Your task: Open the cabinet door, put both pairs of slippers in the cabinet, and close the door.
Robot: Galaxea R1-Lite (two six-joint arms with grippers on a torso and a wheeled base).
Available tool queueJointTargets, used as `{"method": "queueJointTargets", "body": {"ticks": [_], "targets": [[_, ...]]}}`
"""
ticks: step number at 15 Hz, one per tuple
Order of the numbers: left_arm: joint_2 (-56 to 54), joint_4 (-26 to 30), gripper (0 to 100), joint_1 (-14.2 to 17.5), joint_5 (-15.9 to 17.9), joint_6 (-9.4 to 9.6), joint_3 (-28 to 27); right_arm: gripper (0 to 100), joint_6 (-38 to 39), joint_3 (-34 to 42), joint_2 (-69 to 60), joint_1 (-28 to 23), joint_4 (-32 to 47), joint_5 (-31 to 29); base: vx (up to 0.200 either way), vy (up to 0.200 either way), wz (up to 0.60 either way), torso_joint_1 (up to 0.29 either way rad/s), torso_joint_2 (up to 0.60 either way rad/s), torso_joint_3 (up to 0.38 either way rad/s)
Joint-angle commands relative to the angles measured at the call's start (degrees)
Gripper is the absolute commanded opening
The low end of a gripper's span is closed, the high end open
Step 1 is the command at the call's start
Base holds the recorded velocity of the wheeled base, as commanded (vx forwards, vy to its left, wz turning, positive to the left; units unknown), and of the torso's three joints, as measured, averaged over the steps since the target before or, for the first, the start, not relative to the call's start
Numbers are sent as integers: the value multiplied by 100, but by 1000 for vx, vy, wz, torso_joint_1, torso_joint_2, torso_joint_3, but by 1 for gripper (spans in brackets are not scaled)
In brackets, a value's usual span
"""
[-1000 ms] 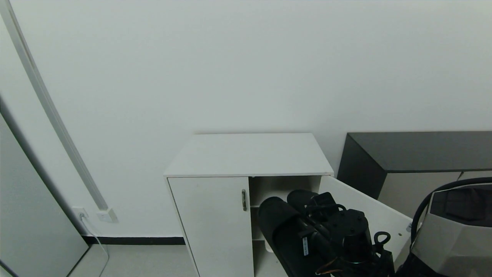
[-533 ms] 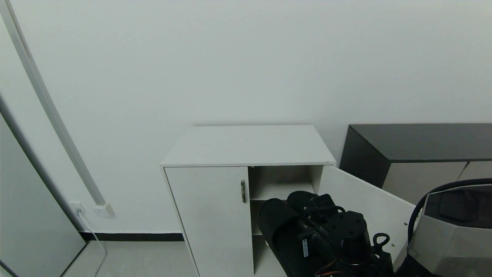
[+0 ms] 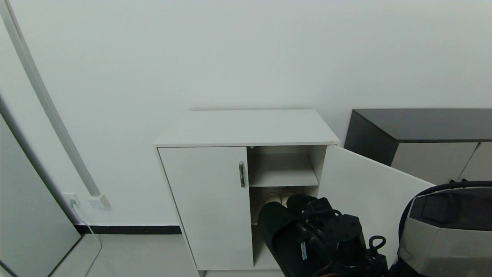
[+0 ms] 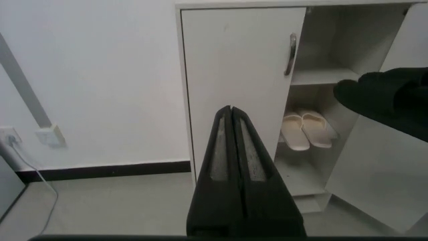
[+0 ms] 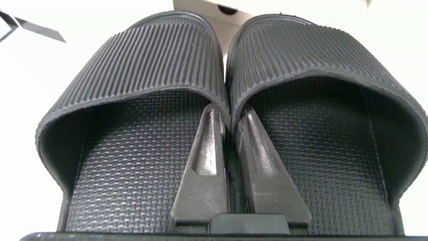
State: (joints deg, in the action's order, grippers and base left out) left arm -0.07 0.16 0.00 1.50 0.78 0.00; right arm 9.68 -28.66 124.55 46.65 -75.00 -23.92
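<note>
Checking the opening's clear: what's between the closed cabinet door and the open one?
Head view: between closed door and open door are shelves, pale slippers on the second one, black slippers held in front.

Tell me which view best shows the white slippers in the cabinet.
Left wrist view: the white slippers lie side by side on a shelf, unobstructed. Head view catches just their tips above the black slippers. Right wrist camera faces those.

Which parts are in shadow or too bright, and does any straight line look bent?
Head view: the wall strip bows, and the inside of the cabinet is shaded. Left wrist view: the light slippers sit in soft shade. Right wrist view: all behind the black slippers glares white.
</note>
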Motion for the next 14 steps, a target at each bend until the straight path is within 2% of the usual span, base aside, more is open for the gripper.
{"method": "queueJointTargets", "body": {"ticks": [1,14], "targets": [[7,2,0,0,-1,1,0,0,-1,1,34,2,-6,1,0,0,0,-203,530,315],[7,2,0,0,-1,1,0,0,-19,27,34,2,-182,-8,0,0,0,-161,485,327]]}}
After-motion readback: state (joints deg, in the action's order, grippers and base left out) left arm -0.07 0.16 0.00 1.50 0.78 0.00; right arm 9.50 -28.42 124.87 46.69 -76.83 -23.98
